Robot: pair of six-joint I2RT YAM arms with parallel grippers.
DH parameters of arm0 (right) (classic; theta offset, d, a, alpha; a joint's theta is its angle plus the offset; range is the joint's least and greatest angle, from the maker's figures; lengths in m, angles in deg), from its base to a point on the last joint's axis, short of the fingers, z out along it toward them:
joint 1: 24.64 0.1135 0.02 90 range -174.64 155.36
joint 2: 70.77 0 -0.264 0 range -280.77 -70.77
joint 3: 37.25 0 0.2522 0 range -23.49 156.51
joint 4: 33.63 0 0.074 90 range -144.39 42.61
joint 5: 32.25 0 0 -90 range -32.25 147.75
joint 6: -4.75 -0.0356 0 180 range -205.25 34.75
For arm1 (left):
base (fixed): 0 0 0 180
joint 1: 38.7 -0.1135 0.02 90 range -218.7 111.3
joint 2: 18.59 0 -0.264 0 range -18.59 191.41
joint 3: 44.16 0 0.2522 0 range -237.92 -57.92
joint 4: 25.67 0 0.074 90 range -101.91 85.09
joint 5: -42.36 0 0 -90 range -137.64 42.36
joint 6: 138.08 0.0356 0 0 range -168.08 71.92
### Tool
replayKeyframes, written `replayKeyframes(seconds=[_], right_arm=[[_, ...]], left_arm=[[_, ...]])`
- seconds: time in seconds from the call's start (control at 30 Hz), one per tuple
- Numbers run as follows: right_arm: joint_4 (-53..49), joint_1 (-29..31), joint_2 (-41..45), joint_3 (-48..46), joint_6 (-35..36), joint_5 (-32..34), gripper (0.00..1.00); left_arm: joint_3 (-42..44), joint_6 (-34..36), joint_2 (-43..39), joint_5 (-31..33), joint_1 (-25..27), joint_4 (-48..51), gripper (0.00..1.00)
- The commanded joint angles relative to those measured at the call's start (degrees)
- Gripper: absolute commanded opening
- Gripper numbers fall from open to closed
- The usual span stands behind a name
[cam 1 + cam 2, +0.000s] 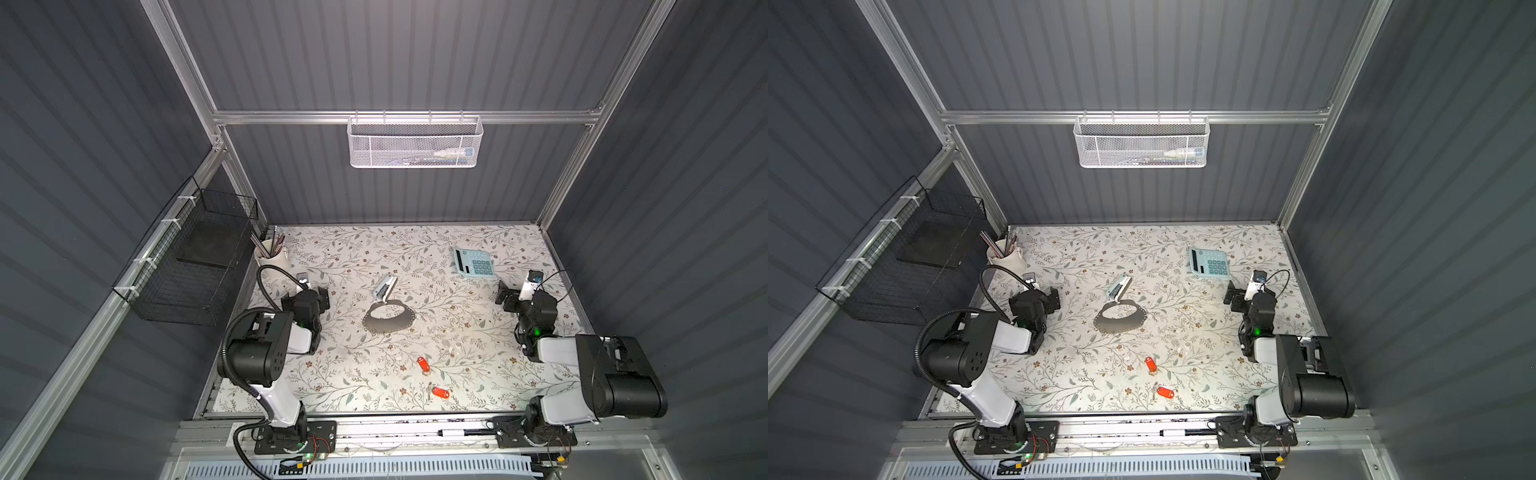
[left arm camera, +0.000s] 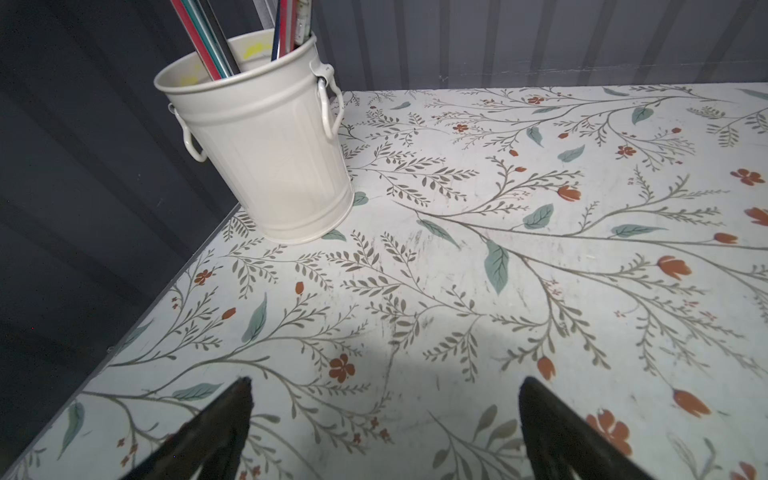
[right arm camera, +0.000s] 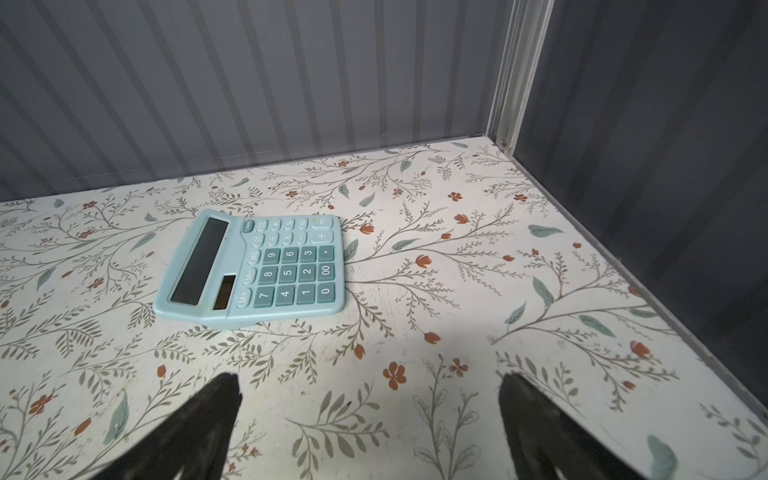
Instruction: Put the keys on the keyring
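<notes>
Far left of the keyring, hung on the side wall: black wire basket.
Well left of and behind the keyring, in the worktop corner: cream pail stuffed with pencils, no lettering legible.
Left of the keyring, well apart from it: left fingers, spread wide above bare floral print, gripping nothing.
Right at the keyring's rear rim, contact uncertain: pale blue stapler, no brand readable.
Flat on the worktop in both top views: the keyring itself, gray, with a big oval opening and small holes along a scalloped edge.
In front of the keyring and slightly right, clearly apart from it: nearer key, red-orange; farther out, farther key, same colour.
High behind the keyring, on the back rail: white mesh basket.
Behind and right of the keyring: pale blue calculator, keys marked 0 to 9, "00", "M+", "GT", "CE".
Far right of the keyring: right fingers, likewise wide apart and empty.
</notes>
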Motion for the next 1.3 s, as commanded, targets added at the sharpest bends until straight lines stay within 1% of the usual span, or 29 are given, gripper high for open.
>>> replayKeyframes(seconds=[0.0, 1.07, 1.2, 1.27], right_arm=[[-0.36, -0.46, 0.43, 0.74, 0.66, -2.03, 0.99], [-0.35, -0.51, 0.4, 0.74, 0.82, -2.86, 0.99], [-0.35, -0.87, 0.35, 0.77, 0.04, -1.97, 0.99], [-0.19, -1.31, 0.47, 0.69, -0.2, -2.3, 0.99]], left_arm=[[-0.04, -0.78, -0.12, -0.5, 0.0, -0.32, 1.0], [0.05, -0.81, -0.26, -0.61, 0.0, -0.32, 1.0], [-0.1, -0.81, -0.27, -0.78, 0.0, -0.01, 1.0], [0.72, -0.14, -0.86, 0.16, 0.22, -1.88, 1.0]])
